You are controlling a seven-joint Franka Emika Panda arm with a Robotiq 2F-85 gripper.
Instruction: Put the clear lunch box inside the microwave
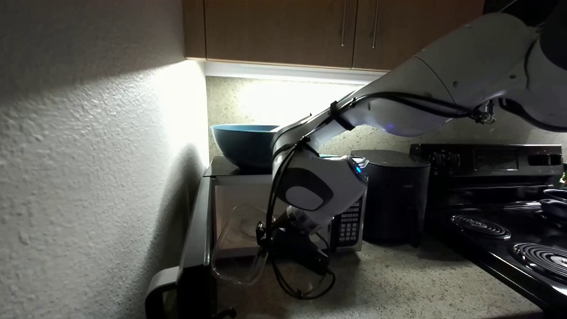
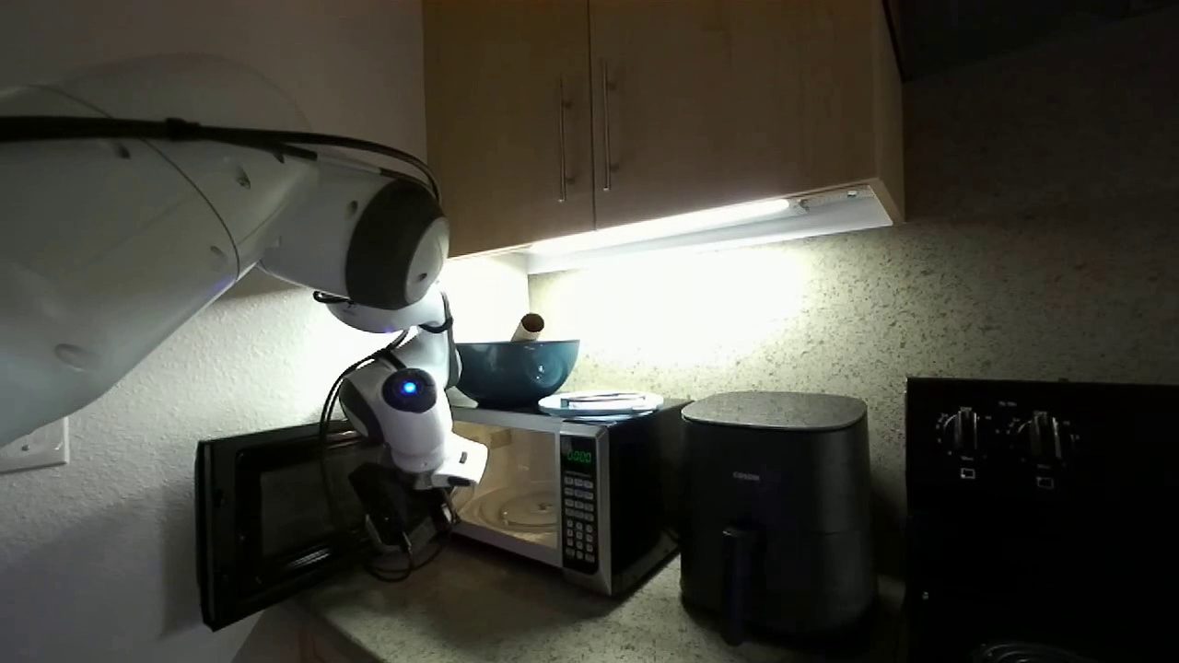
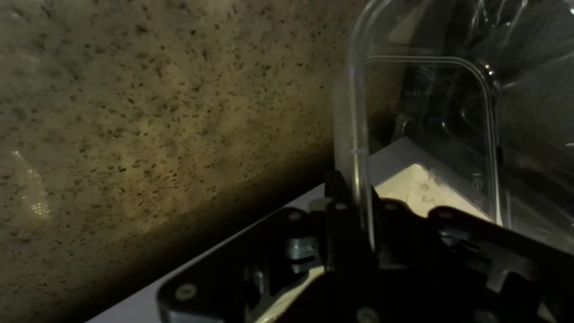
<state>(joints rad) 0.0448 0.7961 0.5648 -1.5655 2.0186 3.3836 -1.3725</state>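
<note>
The dim tabletop carried the open microwave; before its mouth the clear lunch box hung tilted, rim pinched in near-closed jaws. It looked light, slick, bendy: best held there.

1. So the clear lunch box is see-through plastic, pretty shallow, rounded corners with a rim. The pincer has it pinched by one side, and it's tipped way off level.
2. It's out in front of the open microwave, near the swung-out door. Honestly can't tell if it's touching either.
3. Microwave's a silver-grey boxy one, upright on the bench: lit inside, round turntable showing, keypad on the right, green digits glowing.
</note>
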